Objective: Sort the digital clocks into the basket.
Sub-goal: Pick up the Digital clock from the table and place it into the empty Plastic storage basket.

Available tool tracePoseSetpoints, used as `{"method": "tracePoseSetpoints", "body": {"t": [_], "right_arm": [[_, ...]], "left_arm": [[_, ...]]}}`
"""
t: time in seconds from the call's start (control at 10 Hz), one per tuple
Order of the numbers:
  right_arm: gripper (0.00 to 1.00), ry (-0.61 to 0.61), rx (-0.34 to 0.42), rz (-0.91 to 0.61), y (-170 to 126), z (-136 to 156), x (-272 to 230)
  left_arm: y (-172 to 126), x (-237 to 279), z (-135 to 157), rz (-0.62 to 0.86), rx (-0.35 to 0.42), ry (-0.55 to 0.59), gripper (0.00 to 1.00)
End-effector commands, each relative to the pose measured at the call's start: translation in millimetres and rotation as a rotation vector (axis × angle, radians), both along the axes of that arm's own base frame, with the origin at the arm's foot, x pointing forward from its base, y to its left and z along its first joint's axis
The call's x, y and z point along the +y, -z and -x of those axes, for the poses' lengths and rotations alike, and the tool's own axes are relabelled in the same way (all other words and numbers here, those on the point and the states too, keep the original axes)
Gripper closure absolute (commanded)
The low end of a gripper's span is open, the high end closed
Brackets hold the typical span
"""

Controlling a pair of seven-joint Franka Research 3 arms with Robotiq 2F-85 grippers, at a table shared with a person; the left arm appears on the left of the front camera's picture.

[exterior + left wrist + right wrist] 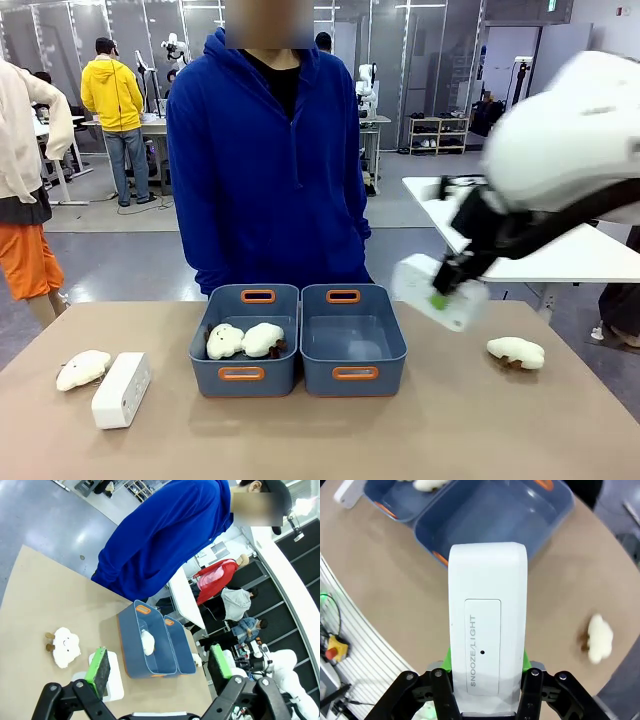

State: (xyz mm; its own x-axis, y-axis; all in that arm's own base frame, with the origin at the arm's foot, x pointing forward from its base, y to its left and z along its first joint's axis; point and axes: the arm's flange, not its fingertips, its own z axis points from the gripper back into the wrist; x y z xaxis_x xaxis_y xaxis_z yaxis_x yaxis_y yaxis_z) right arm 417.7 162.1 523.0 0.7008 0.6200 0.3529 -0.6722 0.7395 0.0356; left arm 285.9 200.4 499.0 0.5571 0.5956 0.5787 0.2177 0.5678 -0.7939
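Right gripper [486,659] is clenched tight on a digital clock [487,605]. The green pads pinch both long sides, and the white block stands straight out of the fingers toward twelve o'clock. You can read "SNOOZE/LIGHT" printed on its face.

In the front view that gripper [440,297] hangs above the table [420,440]. The clock [430,285] is tilted and smeared with blur, at about two o'clock of the right basket [320,378], just beside its far right corner. From the wrist, the right basket [485,525] lies past the clock's top end at twelve o'clock. Whether the clock is over the rim or short of it, I cannot tell.

Over to the left gripper [159,664]: released, jaws spread wide, nothing between the pads, held high over the tabletop. Below its pad at seven o'clock sits the second clock [114,680], flat on the table. Across the front view that second clock [121,390] lies at eight o'clock of the tabletop, well apart from both baskets. A cream plush toy [83,368] sits just beside it at ten o'clock.

The left basket [205,372] touches the right one side by side, and two plush toys [245,340] lie inside it. Another plush [516,351] rests on the table at three o'clock of the right basket, well apart from it.

At twelve o'clock a person [265,170] in a blue hoodie stands just behind the baskets.
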Motion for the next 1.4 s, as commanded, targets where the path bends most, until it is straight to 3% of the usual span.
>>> {"method": "tracePoseSetpoints", "body": {"t": [0.0,0.3,0.5,0.9,1.1,1.2,1.3], "right_arm": [[0.5,-0.097,-0.038,0.096,8.4,-44.5,36.2],[0.5,-0.247,0.001,0.112,53.9,-59.4,93.5],[0.5,-0.33,-0.088,0.151,85.6,-63.8,106.2],[0.5,-0.428,0.008,0.178,158.5,-78.7,112.4],[0.5,-0.431,0.043,0.156,172.6,-81.1,103.6],[0.33,-0.422,0.041,0.153,172.2,-80.2,101.3],[0.27,-0.408,0.038,0.143,168.7,-80.5,99.3]], "left_arm": [[-0.5,1.0,-1.7,0.018,-0.019,0.003,0.0],[-0.5,1.0,-1.7,0.018,-0.019,0.003,0.0],[-0.5,1.0,-1.7,0.018,-0.019,0.003,0.0],[-0.5,1.0,-1.7,0.018,-0.019,0.003,0.0],[-0.5,1.0,-1.7,0.018,-0.019,0.003,0.0],[-0.5,1.0,-1.7,0.018,-0.019,0.003,0.0],[-0.5,1.0,-1.7,0.018,-0.019,0.003,0.0]]}}
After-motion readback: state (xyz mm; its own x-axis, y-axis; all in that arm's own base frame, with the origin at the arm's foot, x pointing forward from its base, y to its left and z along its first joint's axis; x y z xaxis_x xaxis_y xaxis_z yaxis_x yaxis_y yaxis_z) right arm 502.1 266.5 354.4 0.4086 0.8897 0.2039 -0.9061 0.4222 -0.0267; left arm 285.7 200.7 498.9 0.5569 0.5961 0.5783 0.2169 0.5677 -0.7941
